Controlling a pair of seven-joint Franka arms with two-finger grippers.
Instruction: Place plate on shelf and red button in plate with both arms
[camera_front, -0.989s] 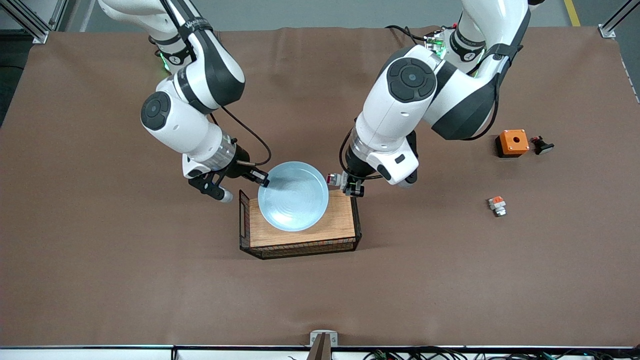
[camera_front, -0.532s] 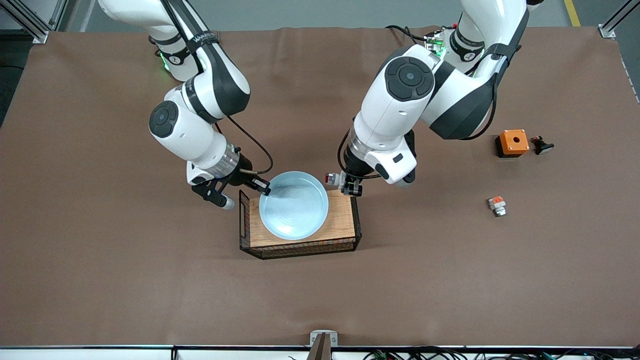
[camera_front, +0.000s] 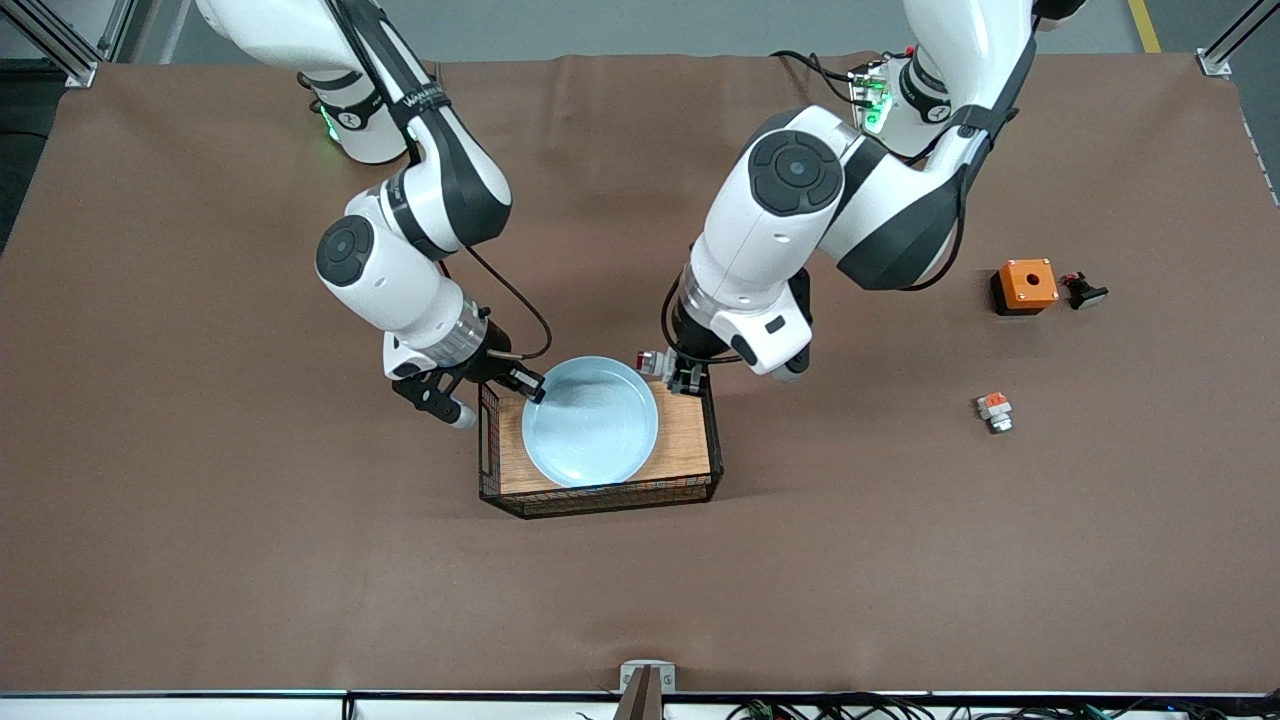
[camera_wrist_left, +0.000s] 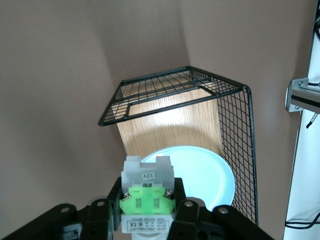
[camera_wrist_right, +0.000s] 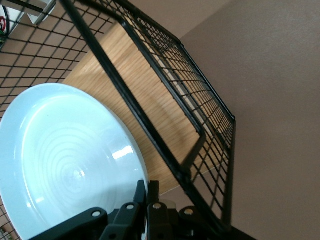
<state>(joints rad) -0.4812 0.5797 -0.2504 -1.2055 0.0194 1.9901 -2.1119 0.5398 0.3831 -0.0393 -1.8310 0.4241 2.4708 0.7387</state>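
The pale blue plate is in the wire-sided wooden tray, tilted, its rim pinched by my right gripper at the tray's edge toward the right arm's end. In the right wrist view the plate takes up the left part of the frame with the gripper shut on its rim. My left gripper is shut on the red button, held over the tray's corner toward the left arm's end. In the left wrist view the button shows its green patch between the fingers, with the plate below.
An orange box and a black button lie toward the left arm's end of the table. A small part with an orange-red top lies nearer the front camera than those. The tray has black mesh walls.
My right gripper has carried the plate lower into the tray and toward the front camera. My left gripper with the red button has shifted slightly toward the plate.
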